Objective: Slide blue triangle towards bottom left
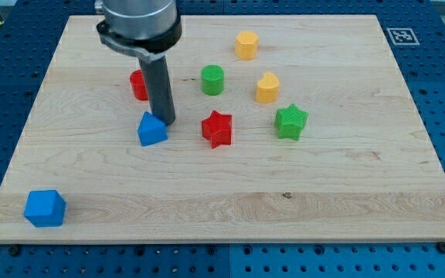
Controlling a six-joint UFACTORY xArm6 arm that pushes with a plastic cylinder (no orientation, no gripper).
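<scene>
The table (361, 193) carries eight blocks. The tool is a plain rod with nothing to open or close; my tip (165, 123) touches the far right edge of the blue triangle (152, 130), which sits left of centre, beside the red star (217, 128). The push looks barely begun: nearly the whole slide to the near left, by the blue cube (45, 208), remains.
</scene>
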